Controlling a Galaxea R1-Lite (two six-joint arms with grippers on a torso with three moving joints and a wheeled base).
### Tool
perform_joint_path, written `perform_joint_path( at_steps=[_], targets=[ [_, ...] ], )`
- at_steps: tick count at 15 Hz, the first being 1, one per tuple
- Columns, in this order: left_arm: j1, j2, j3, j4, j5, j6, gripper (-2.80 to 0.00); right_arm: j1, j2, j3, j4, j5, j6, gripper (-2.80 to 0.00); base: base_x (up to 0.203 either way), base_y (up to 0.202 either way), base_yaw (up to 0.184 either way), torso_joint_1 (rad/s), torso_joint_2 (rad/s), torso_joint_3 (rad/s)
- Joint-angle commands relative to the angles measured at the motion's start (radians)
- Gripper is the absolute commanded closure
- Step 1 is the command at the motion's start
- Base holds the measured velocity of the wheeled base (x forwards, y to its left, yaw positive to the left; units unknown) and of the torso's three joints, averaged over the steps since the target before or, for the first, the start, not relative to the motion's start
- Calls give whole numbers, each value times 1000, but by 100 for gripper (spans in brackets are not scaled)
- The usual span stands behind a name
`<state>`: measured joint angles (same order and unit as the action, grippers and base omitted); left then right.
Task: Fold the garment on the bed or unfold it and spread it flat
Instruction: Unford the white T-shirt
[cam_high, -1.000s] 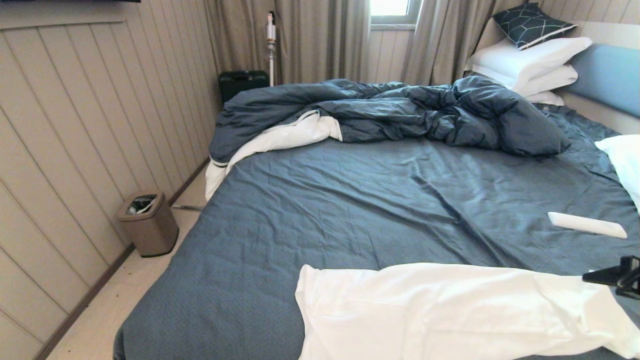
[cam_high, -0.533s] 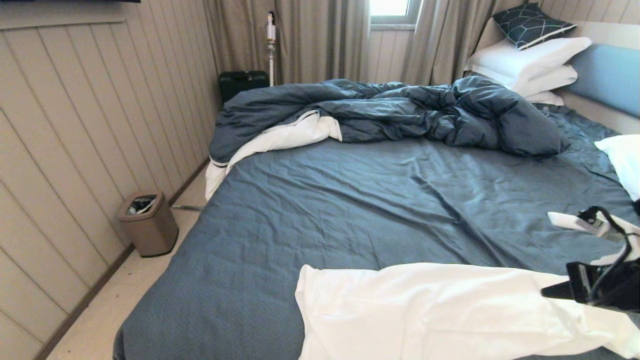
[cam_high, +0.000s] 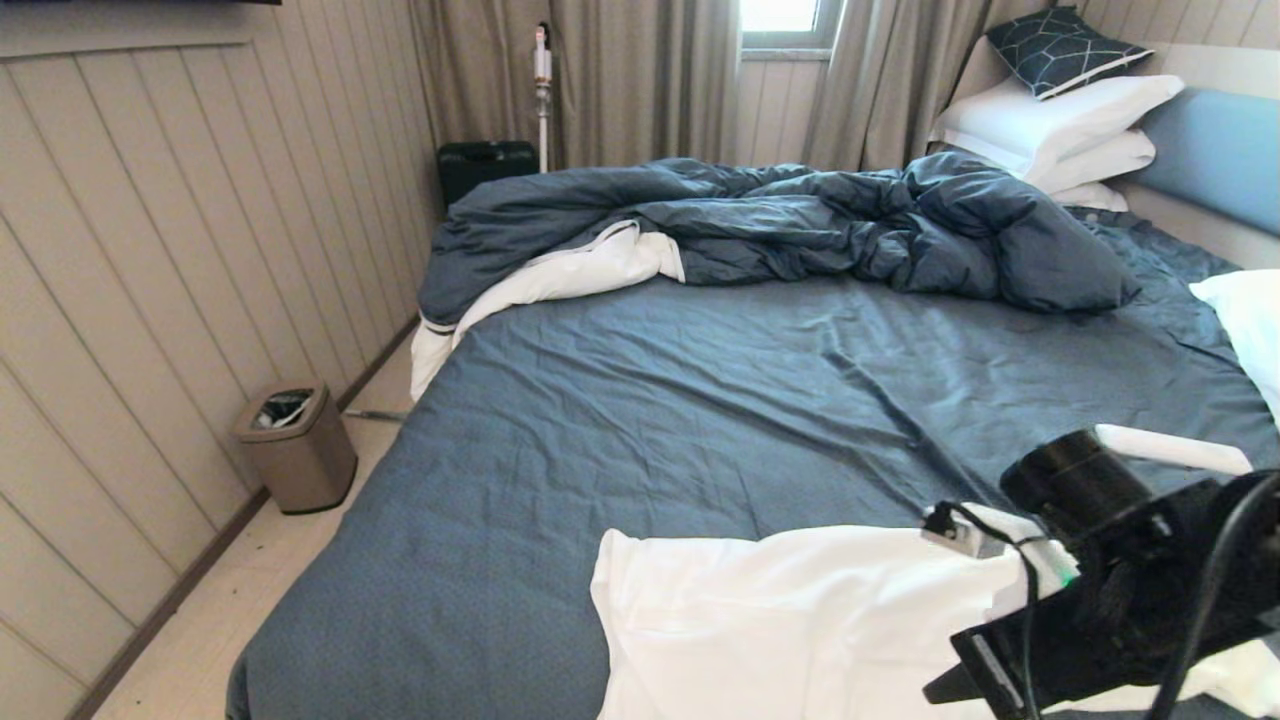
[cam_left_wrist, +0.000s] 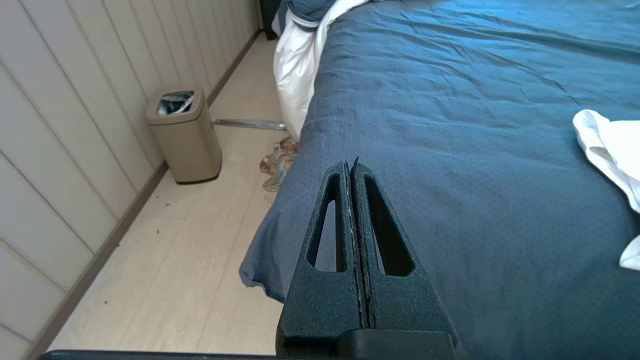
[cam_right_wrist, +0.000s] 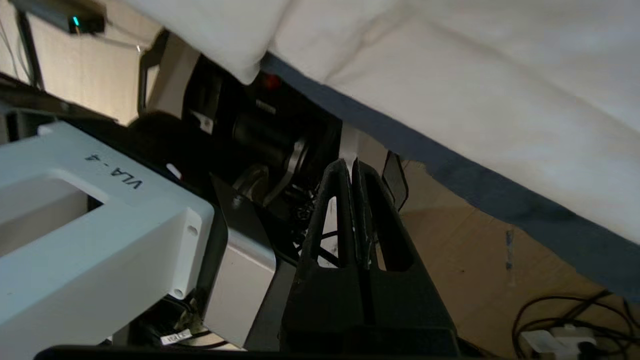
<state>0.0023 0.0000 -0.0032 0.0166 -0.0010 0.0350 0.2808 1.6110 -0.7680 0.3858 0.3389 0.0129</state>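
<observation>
Both pairs of jaws are pressed together on nothing: the right gripper (cam_right_wrist: 352, 167) shows its fingers meeting edge to edge with no cloth between them, pointing back toward the robot's own base and the floor beside the bed (cam_high: 650, 400), while the left gripper (cam_left_wrist: 351, 170) sits parked, pinched tight, over the near left edge of the blue sheet. The white garment (cam_high: 800, 620) lies on the near part of the bed, loosely spread with soft creases, its near edge reaching the mattress side; in the head view the right arm (cam_high: 1120, 570) hangs above its right end. Whether this is a shirt or other piece I cannot tell from these views. The step in hand looks like getting a first hold on the cloth, and to do that well the right gripper needs to turn back toward the fabric and part its fingers before it descends. A corner or a hem near the right end seems the best target, pinched shallowly so the sheet beneath is not caught too. A white stick-shaped object (cam_high: 1175, 448) lies just beyond and should be avoided.
</observation>
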Motion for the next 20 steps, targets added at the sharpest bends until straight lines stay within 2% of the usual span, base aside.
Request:
perform_joint_path(
  at_steps=[1,4,5,6,11,15,20],
  targets=[
    [0,0,0,0,0,0,0,87,128,25,-91,-13,17,0,0,0,0,0,0,0],
    [1,0,0,0,-1,0,0,202,178,16,-164,-175,58,0,0,0,0,0,0,0],
    [1,0,0,0,-1,0,0,230,182,6,-181,-190,78,0,0,0,0,0,0,0],
    [1,0,0,0,-1,0,0,249,177,-1,-188,-194,102,-280,0,0,0,0,0,0],
    [0,0,0,0,-1,0,0,338,189,7,-185,-195,120,-280,0,0,0,0,0,0],
    [1,0,0,0,-1,0,0,425,257,-13,-188,-195,182,-280,0,0,0,0,0,0],
    [1,0,0,0,-1,-1,0,454,309,-47,-190,-193,250,-280,0,0,0,0,0,0]
  ],
)
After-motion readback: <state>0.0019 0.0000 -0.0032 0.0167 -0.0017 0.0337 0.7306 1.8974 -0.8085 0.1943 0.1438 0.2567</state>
